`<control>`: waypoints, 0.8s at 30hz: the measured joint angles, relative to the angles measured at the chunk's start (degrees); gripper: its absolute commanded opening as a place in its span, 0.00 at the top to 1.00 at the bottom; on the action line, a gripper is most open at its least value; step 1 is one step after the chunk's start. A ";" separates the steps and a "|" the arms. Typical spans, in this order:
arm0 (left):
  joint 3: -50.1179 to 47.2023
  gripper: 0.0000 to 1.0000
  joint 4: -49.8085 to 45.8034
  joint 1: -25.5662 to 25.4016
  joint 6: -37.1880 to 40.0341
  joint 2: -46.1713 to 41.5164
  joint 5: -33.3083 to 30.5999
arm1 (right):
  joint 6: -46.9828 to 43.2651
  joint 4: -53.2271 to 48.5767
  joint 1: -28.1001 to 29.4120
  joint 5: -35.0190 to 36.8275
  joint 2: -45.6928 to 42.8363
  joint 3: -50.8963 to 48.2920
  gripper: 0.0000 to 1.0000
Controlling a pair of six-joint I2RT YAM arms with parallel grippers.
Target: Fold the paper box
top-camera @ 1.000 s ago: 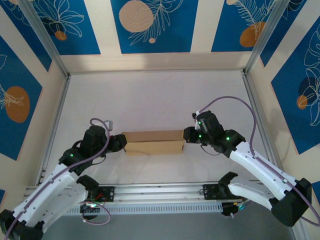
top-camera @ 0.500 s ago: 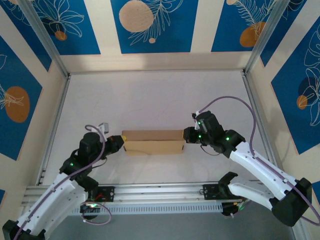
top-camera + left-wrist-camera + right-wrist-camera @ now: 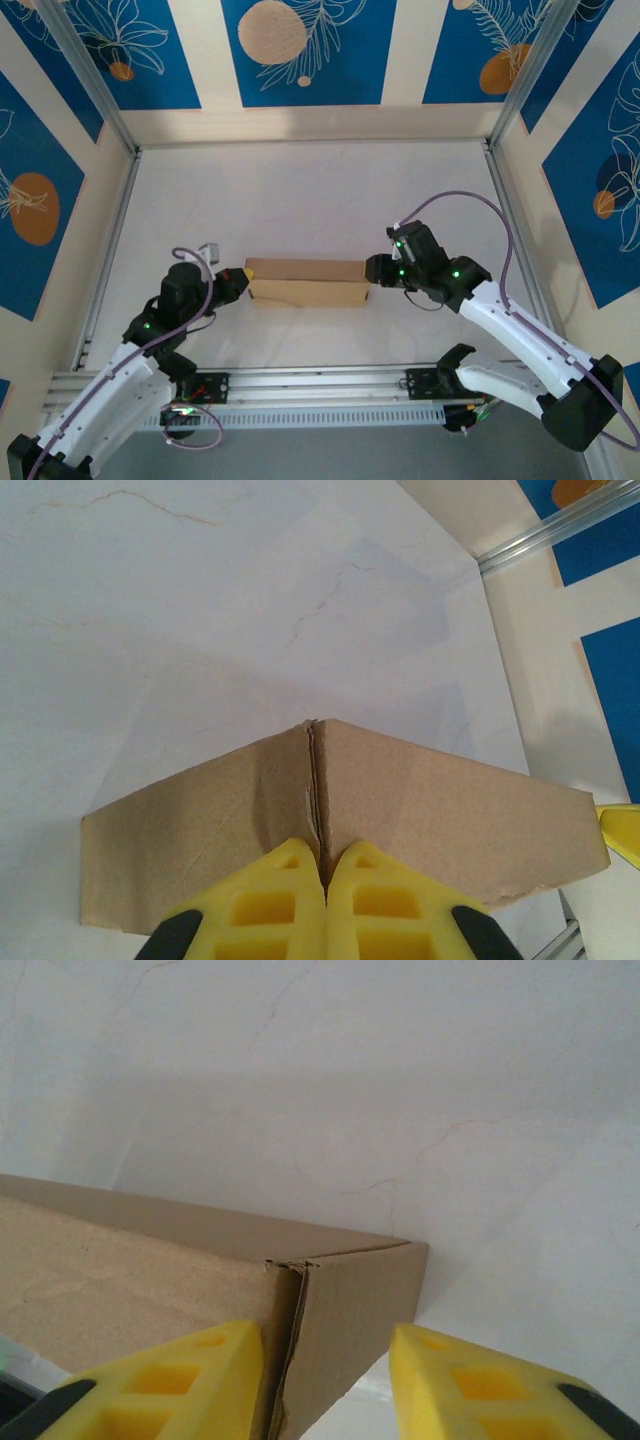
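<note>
The paper box [image 3: 305, 282] lies mid-frame. Left fingers [image 3: 280, 905] meet shut at its corner. Right fingers [image 3: 470, 1385] straddle its end, parted.

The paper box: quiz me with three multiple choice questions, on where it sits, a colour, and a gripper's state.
1. Where is the paper box? A against the back wall; B between the left gripper and right gripper; C on the near rail.
2. What colour are the gripper fingers? A yellow; B red; C white.
3. How does the right gripper stand? A shut tight; B gripping a cable; C open at the box's end.
Answers: B, a gripper sits at each end in the top view; A, yellow in both wrist views; C, its fingers stand apart around the box corner.
</note>
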 measured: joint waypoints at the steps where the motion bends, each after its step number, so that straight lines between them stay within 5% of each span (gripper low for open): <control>1: 0.09 1.00 -0.02 0.00 0.28 0.11 0.00 | 0.17 -0.22 -0.09 -0.70 -0.13 0.02 0.54; 11: 0.96 0.99 -0.02 0.00 0.90 1.79 0.22 | 0.96 0.07 -0.13 -9.16 0.52 -0.07 0.50; 24: 0.22 0.99 4.87 0.04 0.94 5.11 0.22 | 0.96 2.01 -1.66 -8.04 3.28 -0.44 0.69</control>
